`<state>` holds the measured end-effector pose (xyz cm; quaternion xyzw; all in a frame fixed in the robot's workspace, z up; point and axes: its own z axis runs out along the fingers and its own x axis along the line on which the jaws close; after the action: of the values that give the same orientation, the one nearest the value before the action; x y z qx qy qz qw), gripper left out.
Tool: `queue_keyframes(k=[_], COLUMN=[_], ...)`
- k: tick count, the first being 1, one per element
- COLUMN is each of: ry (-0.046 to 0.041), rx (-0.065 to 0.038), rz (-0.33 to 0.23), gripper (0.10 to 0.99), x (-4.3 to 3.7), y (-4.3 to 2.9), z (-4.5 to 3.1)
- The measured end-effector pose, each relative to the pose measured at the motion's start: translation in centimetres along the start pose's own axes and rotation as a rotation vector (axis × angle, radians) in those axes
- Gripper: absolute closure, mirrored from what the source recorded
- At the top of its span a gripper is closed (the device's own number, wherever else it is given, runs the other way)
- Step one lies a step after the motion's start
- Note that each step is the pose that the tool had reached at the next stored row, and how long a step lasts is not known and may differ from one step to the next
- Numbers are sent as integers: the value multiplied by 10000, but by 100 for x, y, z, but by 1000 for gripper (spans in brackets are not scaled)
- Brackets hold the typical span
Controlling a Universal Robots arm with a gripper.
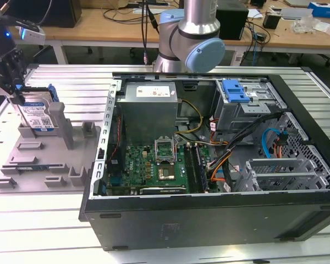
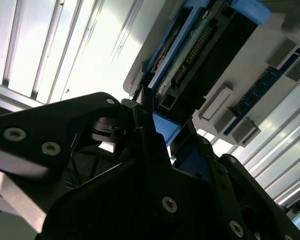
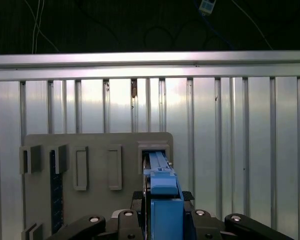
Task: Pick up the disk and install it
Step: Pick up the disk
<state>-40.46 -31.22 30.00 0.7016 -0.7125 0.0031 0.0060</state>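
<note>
- The gripper (image 3: pixel 164 212) straddles the top edge of the disk (image 3: pixel 162 182). In both wrist views its fingers sit pressed against the blue carrier, pinching it.
- The disk (image 1: pixel 37 115) stands upright in a slot of the grey fixture tray (image 1: pixel 44 165), at the exterior view's left and well apart from the open computer case (image 1: pixel 209 220).
- I judge this to be the pick-up step, with the grasp made and the lift not begun. Pulling free calls for a straight draw along the slot walls.
- The lower part of the disk is hidden in the slot, and the finger contact is hard to make out in the exterior view.
</note>
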Motion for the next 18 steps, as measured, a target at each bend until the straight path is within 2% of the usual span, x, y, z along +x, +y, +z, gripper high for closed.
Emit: queue_keyframes(k=[10,18], ry=[-4,-1], rx=[5,1], rz=[1,1], gripper=[718,718], x=[0,1], y=[0,1], z=[-4,-122])
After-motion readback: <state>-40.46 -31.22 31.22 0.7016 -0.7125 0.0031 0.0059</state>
